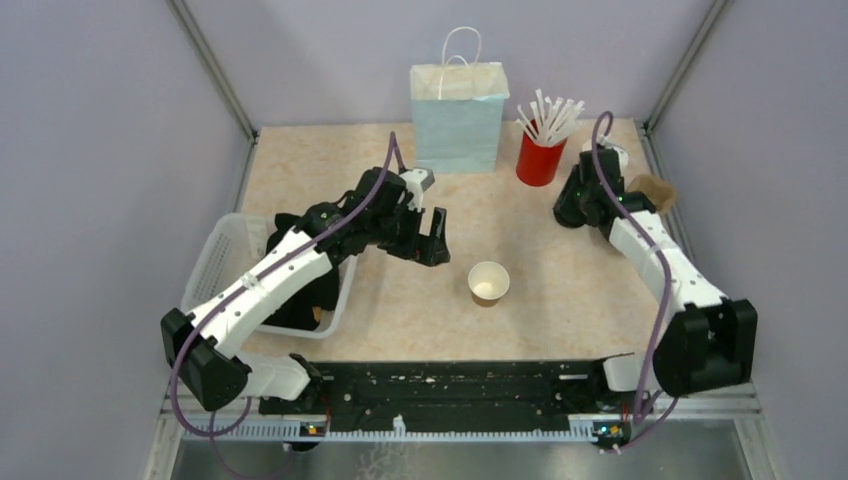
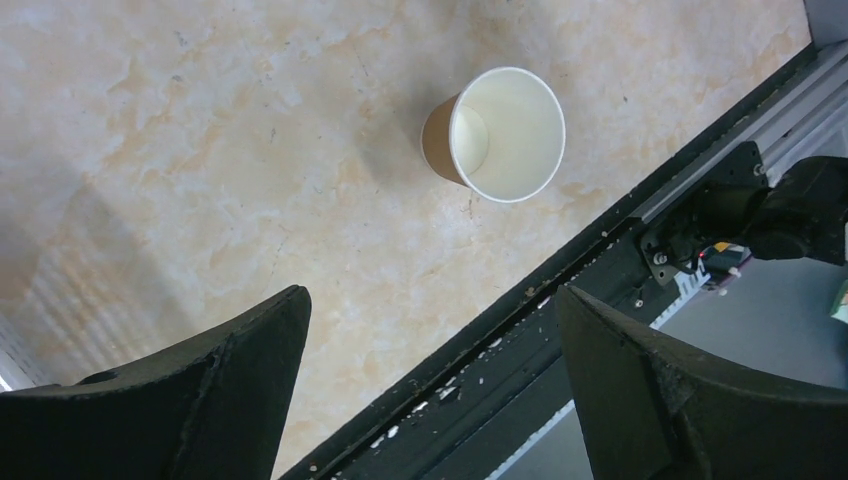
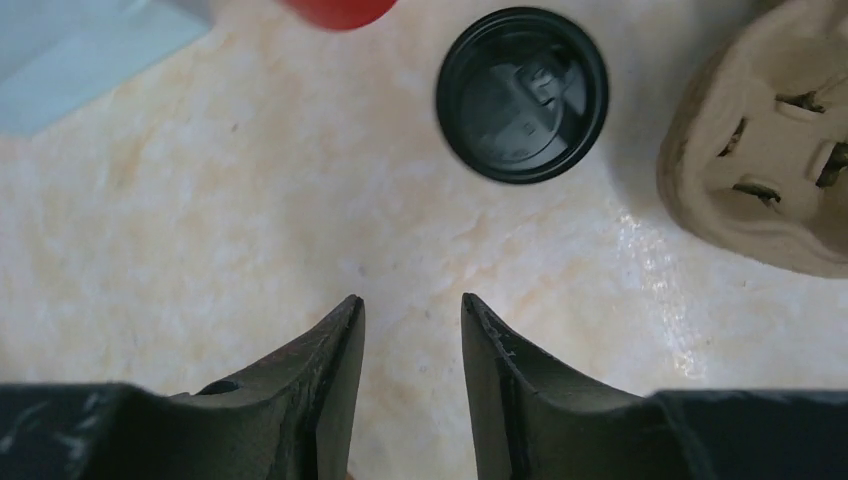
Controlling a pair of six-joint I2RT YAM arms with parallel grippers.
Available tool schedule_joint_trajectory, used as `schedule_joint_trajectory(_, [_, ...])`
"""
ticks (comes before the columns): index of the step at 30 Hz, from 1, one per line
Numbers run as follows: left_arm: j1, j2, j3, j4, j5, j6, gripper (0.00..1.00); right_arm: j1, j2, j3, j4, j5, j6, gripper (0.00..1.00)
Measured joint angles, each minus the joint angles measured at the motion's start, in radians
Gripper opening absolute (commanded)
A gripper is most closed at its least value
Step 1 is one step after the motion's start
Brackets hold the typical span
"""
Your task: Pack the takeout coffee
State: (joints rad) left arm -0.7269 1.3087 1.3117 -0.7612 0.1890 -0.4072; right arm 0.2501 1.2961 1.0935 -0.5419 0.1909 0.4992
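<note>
A brown paper coffee cup (image 1: 488, 283) stands upright and lidless on the table, white inside; in the left wrist view the cup (image 2: 495, 135) lies ahead of the fingers. My left gripper (image 1: 432, 235) hovers to the cup's upper left, its jaws wide open and empty (image 2: 430, 295). A round black lid (image 3: 521, 95) lies flat on the table ahead of my right gripper (image 3: 411, 300), whose jaws stand partly open with only bare table between them. The right gripper (image 1: 566, 212) sits at the back right, near the red cup. The pale blue bag (image 1: 459, 118) stands upright at the back.
A red cup of white straws (image 1: 541, 150) stands right of the bag. A brown pulp cup carrier (image 3: 765, 150) lies just right of the lid, by the right wall (image 1: 655, 190). A white basket (image 1: 225, 265) sits under the left arm. A black rail (image 2: 560, 320) runs along the near edge.
</note>
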Motion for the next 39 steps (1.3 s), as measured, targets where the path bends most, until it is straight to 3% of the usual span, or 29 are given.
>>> schedule_joint_trajectory(6, [0.000,0.027,0.014,-0.013,-0.009,0.097,0.99,-0.179,0.248,0.056,0.076,-0.002,0.096,0.41])
schedule_joint_trajectory(12, [0.000,0.030,0.014,-0.023,-0.030,0.167,0.98,-0.252,0.451,0.193,0.107,0.002,-0.004,0.35])
schedule_joint_trajectory(20, [-0.006,0.032,0.014,-0.024,-0.076,0.198,0.99,-0.312,0.506,0.225,0.148,-0.003,-0.185,0.27])
schedule_joint_trajectory(29, [-0.032,0.057,0.014,-0.027,-0.103,0.216,0.99,-0.337,0.560,0.225,0.167,-0.045,-0.281,0.14])
schedule_joint_trajectory(39, [-0.033,0.074,0.014,-0.029,-0.104,0.220,0.98,-0.343,0.585,0.225,0.187,-0.082,-0.325,0.14])
